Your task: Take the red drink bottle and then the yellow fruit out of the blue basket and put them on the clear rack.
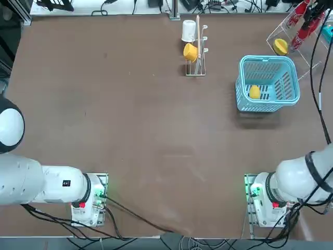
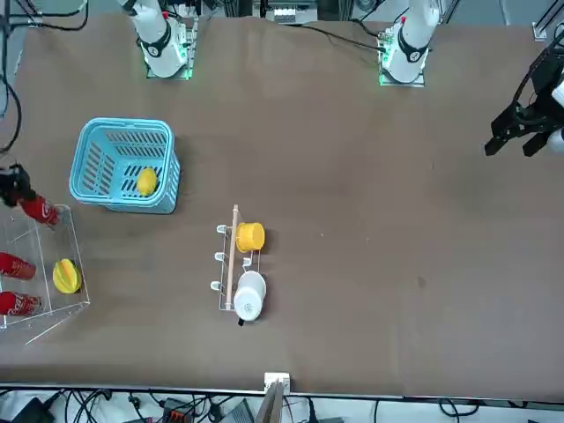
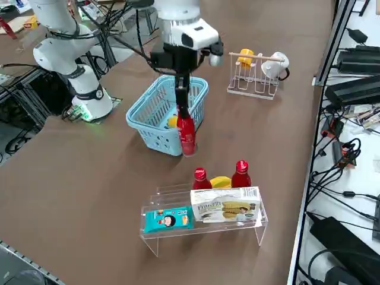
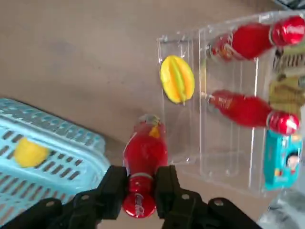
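Brown tabletop [image 3: 71, 196], matte. Claw [image 4: 143, 191] pinches red drink bottle [image 4: 145, 148] at its neck, cap at six o'clock; smooth plastic, likely slippery.

End effector [image 4: 142, 177], held bottle [image 4: 145, 151]: between basket [image 1: 268, 58] and rack [image 4: 228, 162]. Basket to its left, lemon-like fruit [image 1: 254, 92] inside. Mug stand [image 1: 195, 75] farther left on worktop [image 1: 130, 130]

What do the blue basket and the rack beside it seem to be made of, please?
The blue basket looks like molded plastic with a soft sheen, judging by its evenly slotted sides and thick rounded rim. The rack seems to be clear acrylic, glossy, since the table shows through it and its edges catch light, though glass cannot be ruled out.
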